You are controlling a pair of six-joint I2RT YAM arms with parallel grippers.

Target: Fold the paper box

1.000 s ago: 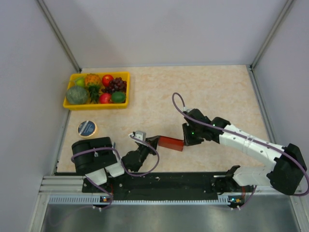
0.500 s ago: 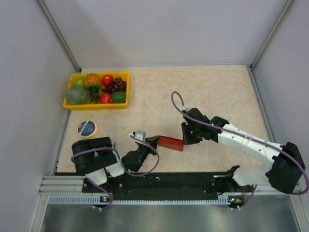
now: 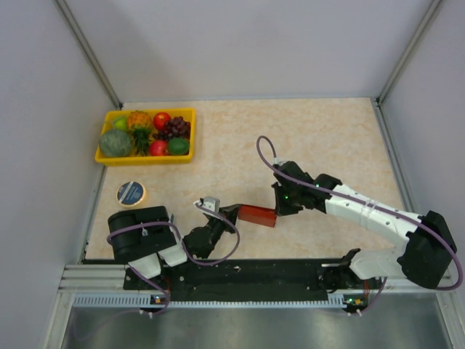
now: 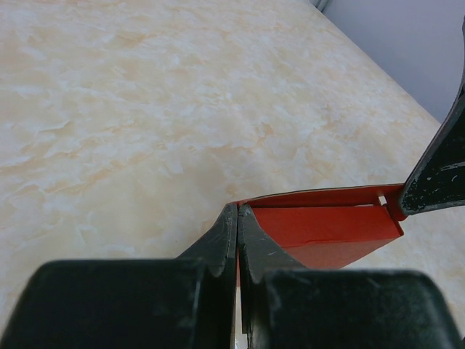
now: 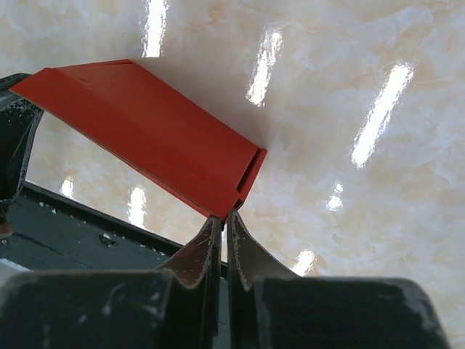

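Currently left jaws clamp the left end of the thin red cardboard paper box (image 3: 256, 215), right jaws its right end; long axis runs between them.

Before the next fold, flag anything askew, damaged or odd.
Nothing stands out. The paper box shows no tears, pinched at one end by the left gripper, at the other by the right gripper. Fruit sits inside the yellow tray.
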